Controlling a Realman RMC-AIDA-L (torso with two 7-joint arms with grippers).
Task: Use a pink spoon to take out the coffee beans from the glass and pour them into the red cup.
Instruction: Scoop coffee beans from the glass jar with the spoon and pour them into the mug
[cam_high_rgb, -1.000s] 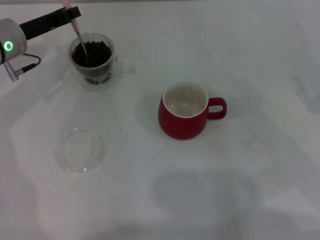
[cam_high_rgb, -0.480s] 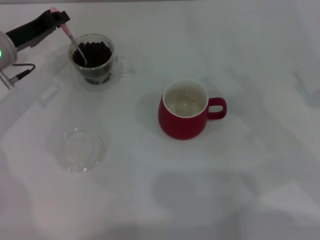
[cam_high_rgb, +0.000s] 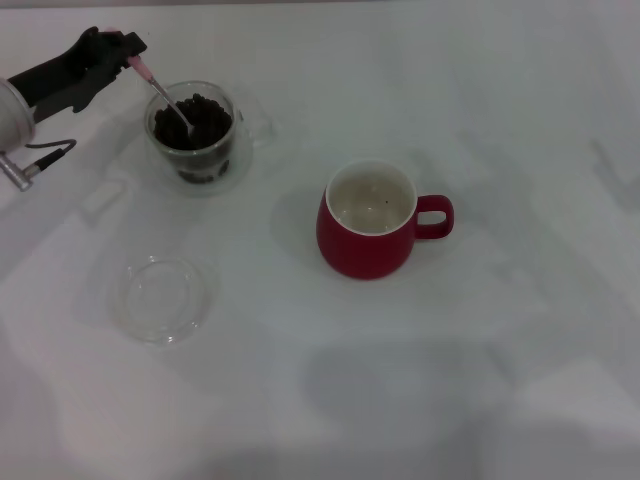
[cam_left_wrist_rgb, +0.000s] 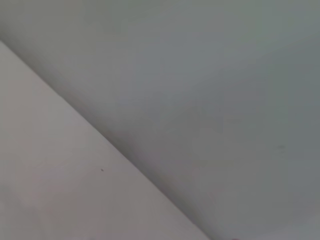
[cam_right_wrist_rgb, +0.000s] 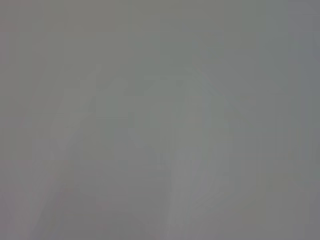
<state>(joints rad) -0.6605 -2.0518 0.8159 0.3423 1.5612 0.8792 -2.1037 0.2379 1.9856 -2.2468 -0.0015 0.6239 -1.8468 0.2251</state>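
Left pincer (cam_high_rgb: 128, 47): clamped on pink spoon (cam_high_rgb: 160, 88) handle, far left; spoon bowl among coffee beans (cam_high_rgb: 200, 120) in glass (cam_high_rgb: 193, 135); red cup (cam_high_rgb: 370, 220) mid-tabletop (cam_high_rgb: 450, 380), well apart; clear dish (cam_high_rgb: 160, 298) nearer.

The left arm reaches in from the far left, its claw (cam_high_rgb: 128, 50) clamped on the spoon (cam_high_rgb: 160, 88).

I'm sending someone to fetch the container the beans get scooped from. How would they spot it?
On the white table, look to the far left corner, where the left gripper holds the pink spoon. The spoon dips into the glass. Unlike the red cup and the empty clear dish, it holds coffee beans.
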